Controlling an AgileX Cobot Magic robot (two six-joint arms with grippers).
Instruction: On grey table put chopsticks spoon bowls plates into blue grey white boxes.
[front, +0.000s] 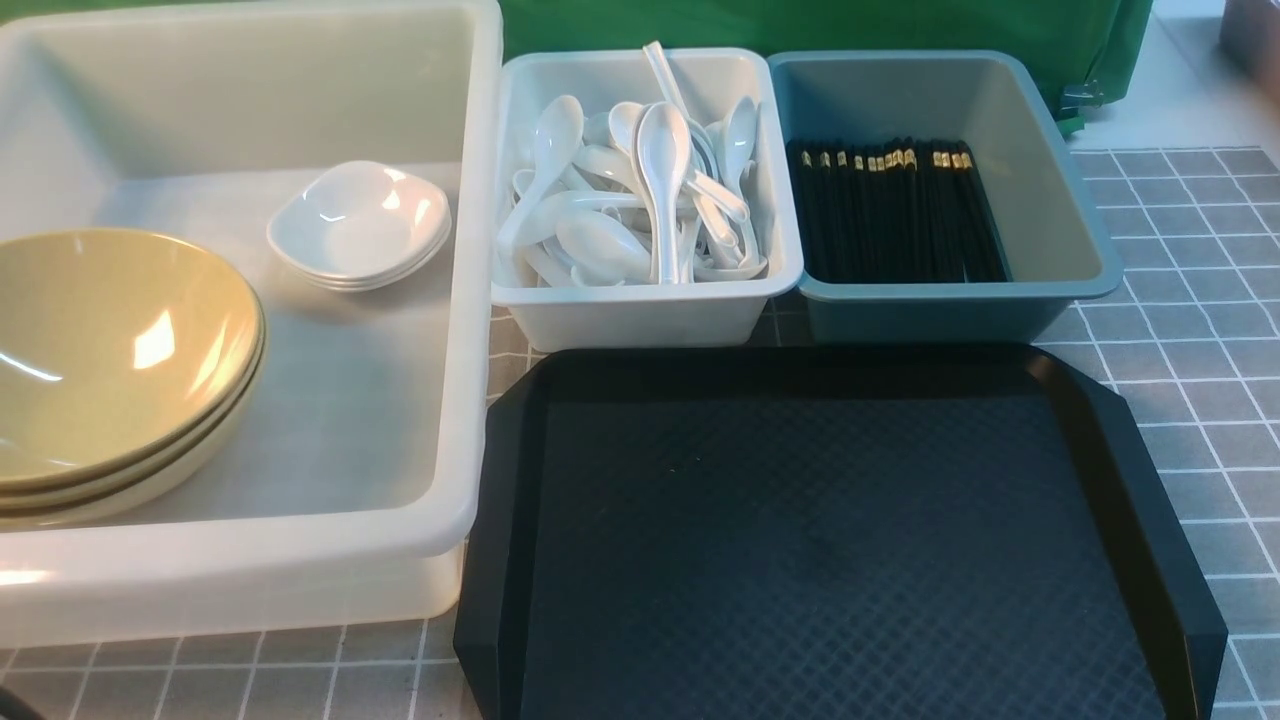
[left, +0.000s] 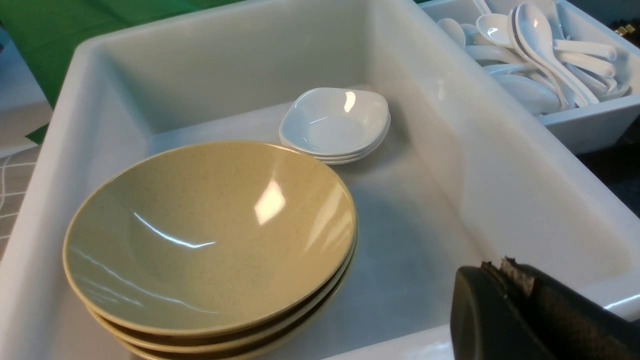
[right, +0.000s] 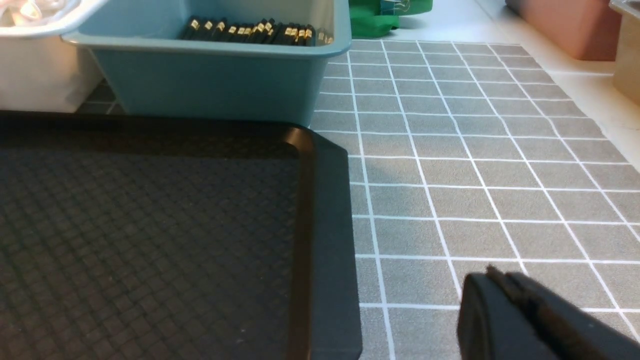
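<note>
A grey tiled table (front: 1190, 350) fills the frame, green cloth (front: 800, 25) along the top. At left the white box (front: 470, 300) holds bowls (front: 110, 360) and plates (front: 358, 222); the tray (front: 830, 540) lies lower centre, the spoons (front: 640, 195) and chopsticks (front: 895, 205) in boxes above it. Left gripper (left: 505, 272) and right gripper (right: 500, 282) have jaws pressed together, empty.

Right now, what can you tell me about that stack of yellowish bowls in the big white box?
The yellowish bowls are wide, shallow and glossy, likely plastic or melamine, faintly speckled with a darker rim line. About three are nested upright, one inside another. They rest on the floor of the big translucent white box, near its left front corner. Nothing lies in the top bowl, and the small white dishes sit apart behind them.
</note>
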